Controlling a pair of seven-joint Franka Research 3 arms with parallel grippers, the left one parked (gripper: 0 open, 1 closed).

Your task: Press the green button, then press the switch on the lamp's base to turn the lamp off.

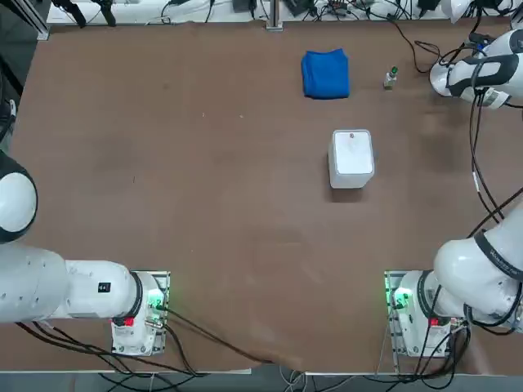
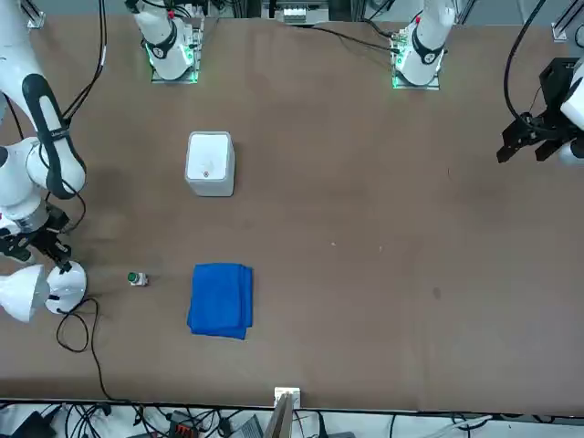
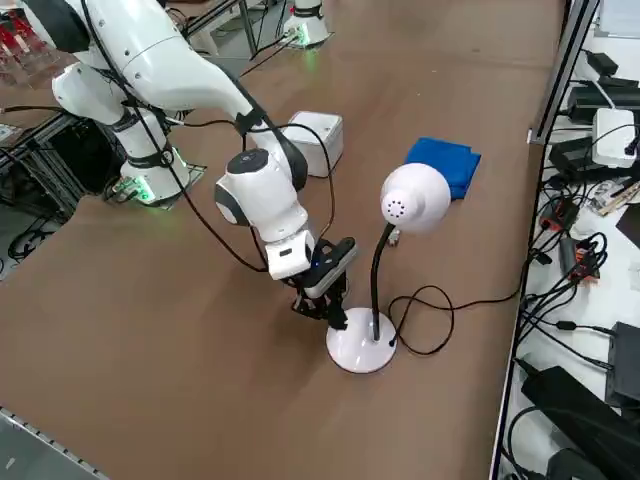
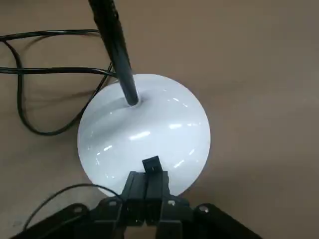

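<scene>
Right arm bends low at centre frame; we see our right tool [image 4: 152, 172], fingers pressed together, empty, tip on the lamp's base [image 4: 144, 132].

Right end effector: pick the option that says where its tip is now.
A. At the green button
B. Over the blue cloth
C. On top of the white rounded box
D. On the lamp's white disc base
D: in the right wrist view the shut right end effector points its fingers at the lamp's base, and in the right side view it sits at that disc's edge, away from the other things.
</scene>
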